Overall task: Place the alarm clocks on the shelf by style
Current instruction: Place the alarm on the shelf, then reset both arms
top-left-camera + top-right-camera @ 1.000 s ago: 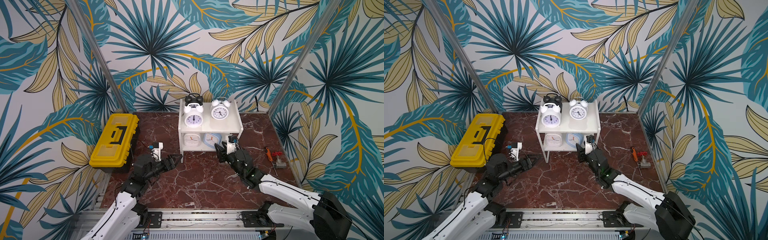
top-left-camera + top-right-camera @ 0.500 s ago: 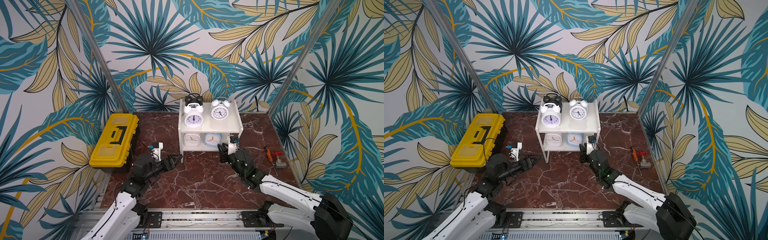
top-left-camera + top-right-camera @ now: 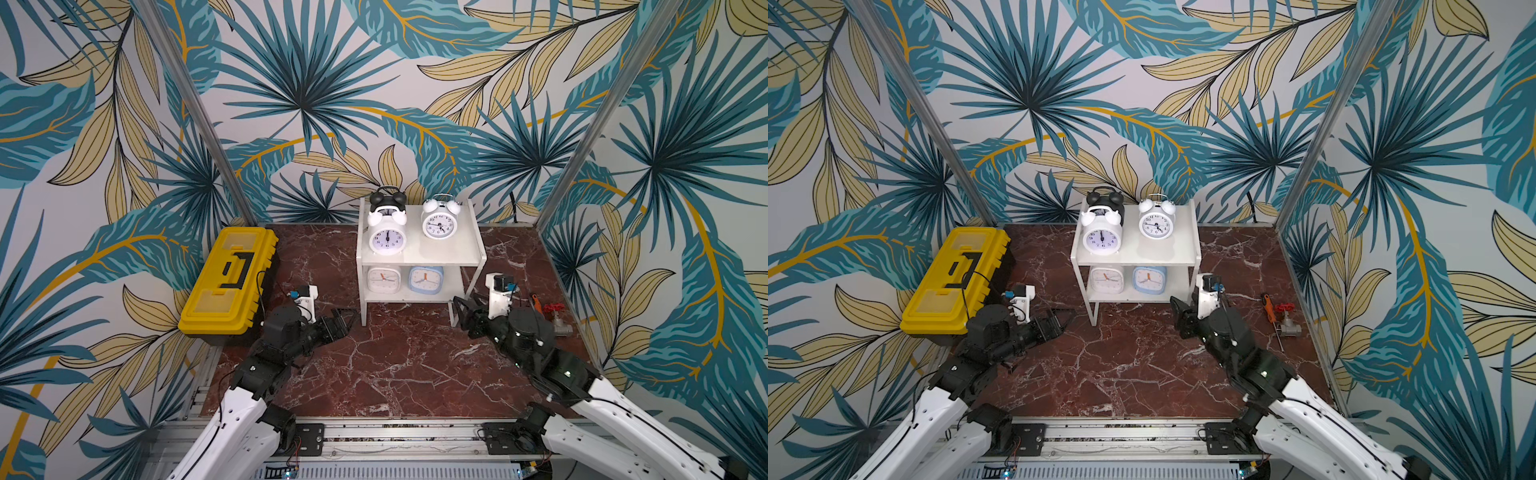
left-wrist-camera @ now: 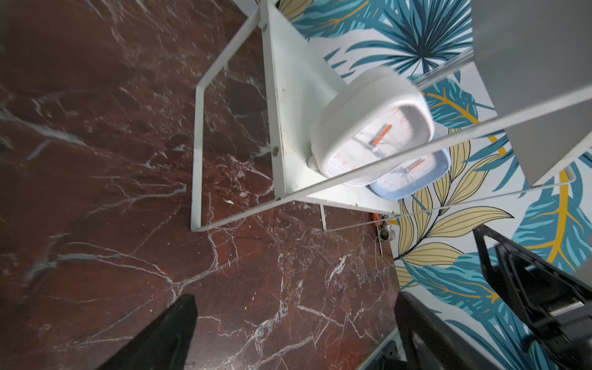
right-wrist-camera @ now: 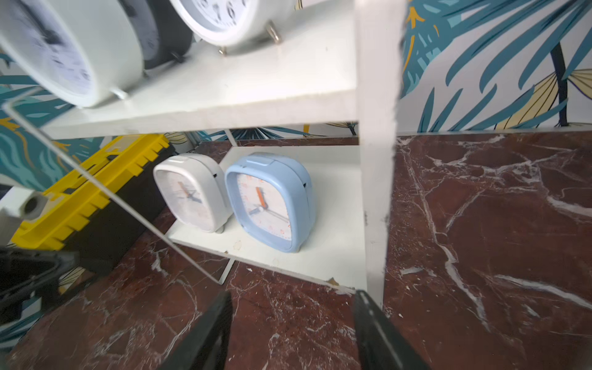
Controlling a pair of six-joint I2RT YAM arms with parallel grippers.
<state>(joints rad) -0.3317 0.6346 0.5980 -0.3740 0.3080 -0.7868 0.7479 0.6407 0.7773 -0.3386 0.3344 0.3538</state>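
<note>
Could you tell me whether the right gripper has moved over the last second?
Yes. The right gripper has drawn back from the shelf's lower board toward the robot's base.

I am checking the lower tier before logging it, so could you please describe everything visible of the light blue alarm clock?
The light blue alarm clock has a rounded-square case that looks like plastic, a white dial with orange markings, one orange hand, one blue-grey hand, a thin grey hand and a flat button on top. It stands upright on small feet on the lower board of the white shelf, dial facing the robot, on the robot's right of the white square clock, a slim gap between them.
</note>
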